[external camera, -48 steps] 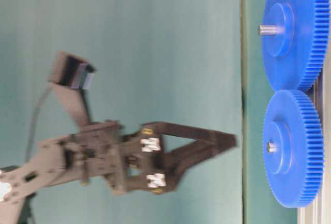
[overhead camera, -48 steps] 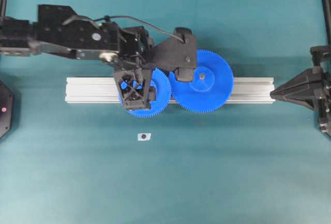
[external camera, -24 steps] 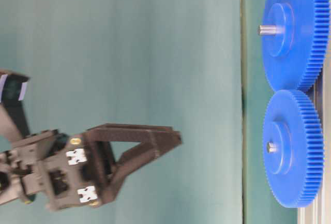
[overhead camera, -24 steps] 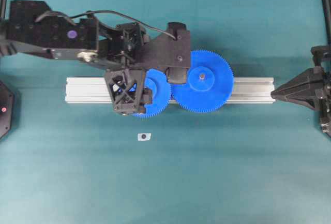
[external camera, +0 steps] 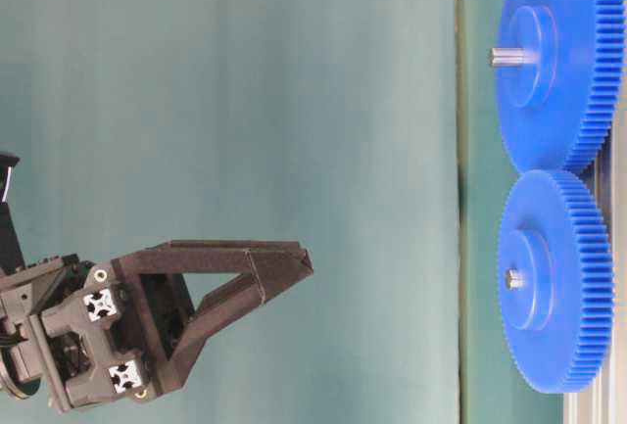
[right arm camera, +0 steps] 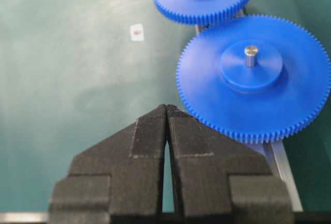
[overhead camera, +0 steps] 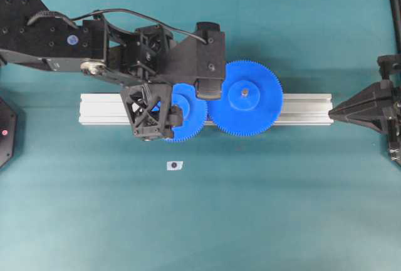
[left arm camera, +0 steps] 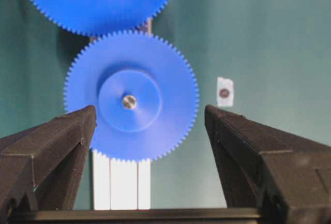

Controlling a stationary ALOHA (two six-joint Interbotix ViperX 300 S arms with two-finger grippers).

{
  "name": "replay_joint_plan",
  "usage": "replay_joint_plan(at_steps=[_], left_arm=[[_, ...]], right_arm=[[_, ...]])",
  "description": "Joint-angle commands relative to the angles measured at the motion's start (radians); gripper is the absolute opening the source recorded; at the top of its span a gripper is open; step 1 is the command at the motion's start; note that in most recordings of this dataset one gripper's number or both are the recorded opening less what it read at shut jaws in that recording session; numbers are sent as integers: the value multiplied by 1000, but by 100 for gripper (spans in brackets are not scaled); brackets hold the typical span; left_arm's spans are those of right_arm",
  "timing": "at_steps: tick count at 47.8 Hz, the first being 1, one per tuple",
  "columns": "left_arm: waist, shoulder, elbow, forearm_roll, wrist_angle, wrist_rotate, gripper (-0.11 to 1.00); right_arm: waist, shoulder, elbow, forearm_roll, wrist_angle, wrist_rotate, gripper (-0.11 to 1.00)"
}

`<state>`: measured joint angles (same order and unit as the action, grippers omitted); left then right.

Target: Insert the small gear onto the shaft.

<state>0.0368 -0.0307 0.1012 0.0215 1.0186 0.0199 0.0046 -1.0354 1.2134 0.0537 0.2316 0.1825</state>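
The small gear (overhead camera: 191,116) sits flat on the aluminium rail (overhead camera: 301,108), meshed with the wider blue gear (overhead camera: 245,97). The silvery shaft tip (left arm camera: 129,101) shows through its hub hole; it also shows in the table-level view (external camera: 510,278). My left gripper (overhead camera: 152,89) is open and empty, well above the small gear (left arm camera: 132,94), which lies between and far below its fingers (left arm camera: 67,136). In the table-level view the left gripper (external camera: 294,262) is far from the small gear (external camera: 549,282). My right gripper (overhead camera: 332,113) is shut and empty at the rail's right end.
A tiny white tag (overhead camera: 173,165) with a black dot lies on the teal mat in front of the rail. The wider gear (right arm camera: 253,79) has a grey pin tip (right arm camera: 251,53). The right gripper (right arm camera: 166,107) points at its edge.
My left gripper has risen away from the small gear and drifted left, still open. The small gear stays on the shaft. The right arm has not moved.
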Motion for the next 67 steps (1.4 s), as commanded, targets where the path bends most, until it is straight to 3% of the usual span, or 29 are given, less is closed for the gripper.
replay_joint_plan(at_steps=[1, 67], left_arm=[[-3, -31, -23, 2, -3, 0, 80], [-3, -14, -15, 5, 32, -3, 80]], right_arm=[[2, 5, -12, 3, -5, 9, 6], [2, 5, -9, 3, -11, 9, 6]])
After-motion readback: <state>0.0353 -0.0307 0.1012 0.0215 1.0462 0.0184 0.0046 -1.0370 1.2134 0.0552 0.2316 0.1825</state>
